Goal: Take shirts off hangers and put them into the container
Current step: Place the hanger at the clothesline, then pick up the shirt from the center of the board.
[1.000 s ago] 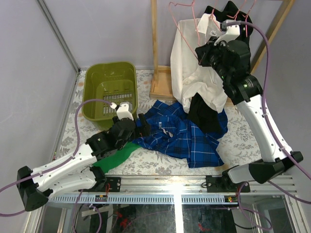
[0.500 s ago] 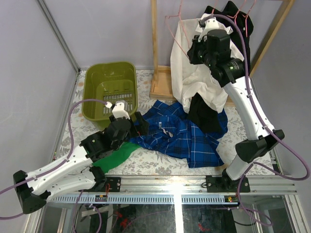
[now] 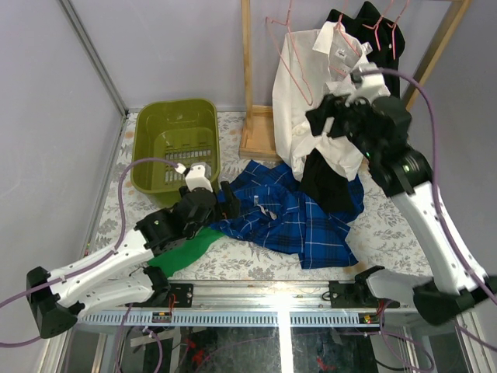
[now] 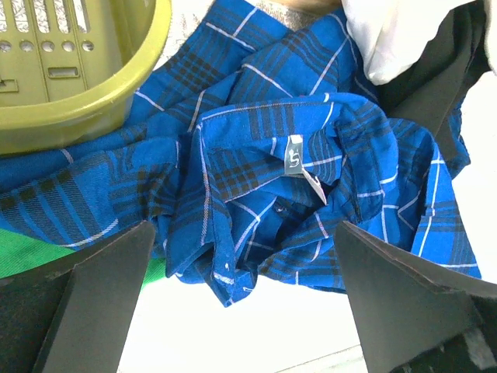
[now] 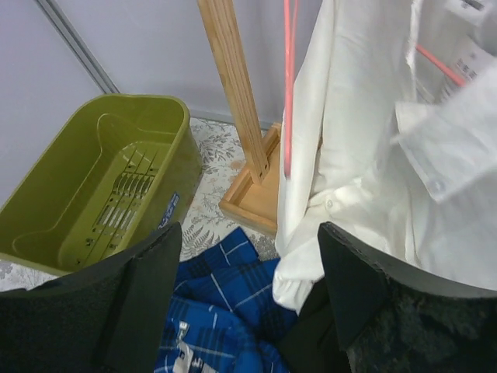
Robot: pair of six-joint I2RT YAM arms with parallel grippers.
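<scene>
L gripper (image 4: 243, 225) jaws wide, empty, low over blue shirt (image 4: 295, 179) crumpled on table beside basket (image 3: 175, 144). R gripper (image 5: 248, 227) also wide, empty, near white shirt (image 5: 365, 155) on pink hanger (image 5: 287, 78). Wooden post (image 5: 233, 85) stands just beside. Black shirt (image 3: 330, 183) droops onto blue one.

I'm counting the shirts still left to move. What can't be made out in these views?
- Hanging black shirt: top view, mostly behind the white shirt and right arm.
- Black cloth below the white shirt: top view, folds hide whether it is one shirt.
- Green cloth: top view, mostly under the blue shirt and left arm.
- Container: left wrist view, cut off by the edge.
</scene>
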